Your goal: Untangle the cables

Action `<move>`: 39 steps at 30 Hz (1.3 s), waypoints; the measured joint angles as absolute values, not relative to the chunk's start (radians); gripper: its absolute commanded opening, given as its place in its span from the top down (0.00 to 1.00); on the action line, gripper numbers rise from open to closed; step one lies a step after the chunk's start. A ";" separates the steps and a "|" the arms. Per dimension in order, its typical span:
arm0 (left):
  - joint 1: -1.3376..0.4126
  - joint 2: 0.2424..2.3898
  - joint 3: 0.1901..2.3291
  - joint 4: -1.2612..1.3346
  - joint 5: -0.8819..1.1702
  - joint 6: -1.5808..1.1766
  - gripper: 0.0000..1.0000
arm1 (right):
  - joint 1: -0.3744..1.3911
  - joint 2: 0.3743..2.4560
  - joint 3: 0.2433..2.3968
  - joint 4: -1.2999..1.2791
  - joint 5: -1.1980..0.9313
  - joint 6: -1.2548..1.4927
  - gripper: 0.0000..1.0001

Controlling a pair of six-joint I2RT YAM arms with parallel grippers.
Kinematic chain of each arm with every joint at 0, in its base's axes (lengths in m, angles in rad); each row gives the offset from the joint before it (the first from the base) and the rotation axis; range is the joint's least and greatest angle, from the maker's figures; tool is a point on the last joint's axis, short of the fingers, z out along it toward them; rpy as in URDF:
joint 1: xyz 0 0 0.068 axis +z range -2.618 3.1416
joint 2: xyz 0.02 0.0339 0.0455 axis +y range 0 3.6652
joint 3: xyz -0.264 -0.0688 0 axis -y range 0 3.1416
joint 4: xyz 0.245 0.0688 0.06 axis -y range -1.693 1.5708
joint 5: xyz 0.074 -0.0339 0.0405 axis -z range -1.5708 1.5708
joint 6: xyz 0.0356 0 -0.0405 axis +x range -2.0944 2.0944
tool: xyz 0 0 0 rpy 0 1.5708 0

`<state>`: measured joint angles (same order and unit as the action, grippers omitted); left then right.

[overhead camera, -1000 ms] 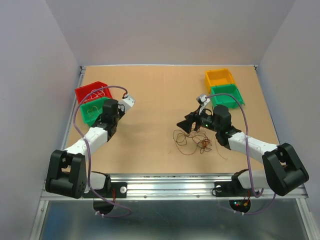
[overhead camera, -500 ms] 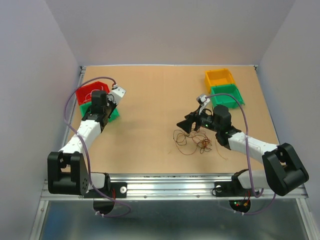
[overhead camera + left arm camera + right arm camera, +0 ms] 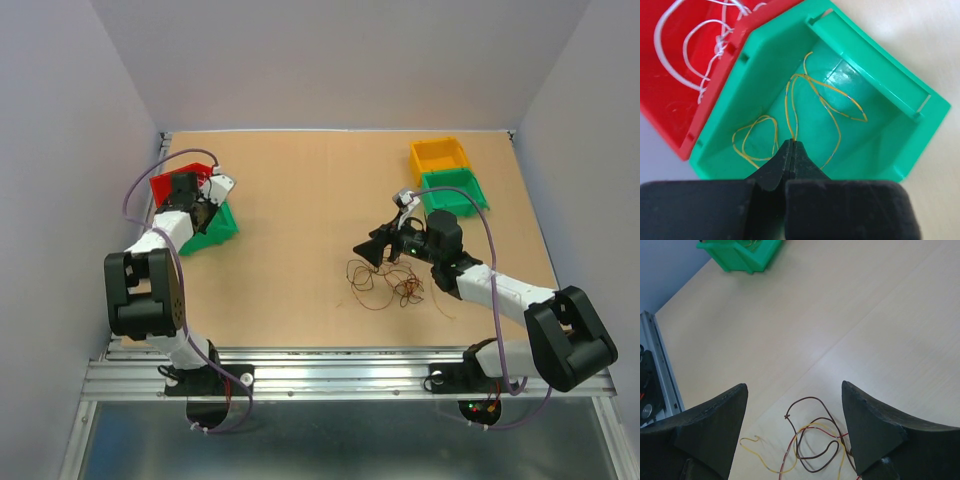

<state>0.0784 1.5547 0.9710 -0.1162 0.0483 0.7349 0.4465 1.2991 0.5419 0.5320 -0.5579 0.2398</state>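
Thin brown, red and yellow cables (image 3: 403, 290) lie loosely tangled on the table (image 3: 300, 200), beneath the wide-open fingers of the right gripper (image 3: 794, 386). The left gripper (image 3: 792, 145) is pinched shut on a yellow wire (image 3: 839, 95) looping inside the green bin (image 3: 880, 75).

1. The table (image 3: 300, 200) is light wood-grain board, matt and smooth.
2. The green bin (image 3: 870, 60) is moulded plastic, glossy, with a bright sheen on its floor. The red bin (image 3: 670, 100) is the same plastic, finely scuffed.
3. The fingers (image 3: 710, 425) of the right gripper (image 3: 794, 387) are black, matt, faintly grainy plastic, as are those of the left gripper (image 3: 791, 146).
4. The cables (image 3: 385, 283) and the yellow cable (image 3: 788, 112) are thin wires with a smooth coloured coating.
5. The rail (image 3: 350, 365) is ribbed bare metal, dull silver.
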 measured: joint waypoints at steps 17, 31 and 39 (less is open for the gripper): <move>0.094 1.467 1.013 -0.133 0.027 0.783 0.39 | 0.447 1.324 0.544 0.500 -0.532 0.262 0.20; 0.094 0.941 0.860 0.120 0.301 0.540 0.01 | 0.454 1.253 0.595 0.213 -0.217 0.280 0.23; 0.066 0.857 0.744 0.464 0.569 0.136 0.01 | 0.466 1.354 0.643 0.182 -0.222 0.255 0.33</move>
<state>0.0662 0.8574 0.7441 0.4644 0.5690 0.1364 0.4664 1.3537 0.6434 0.1818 -0.2218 0.2554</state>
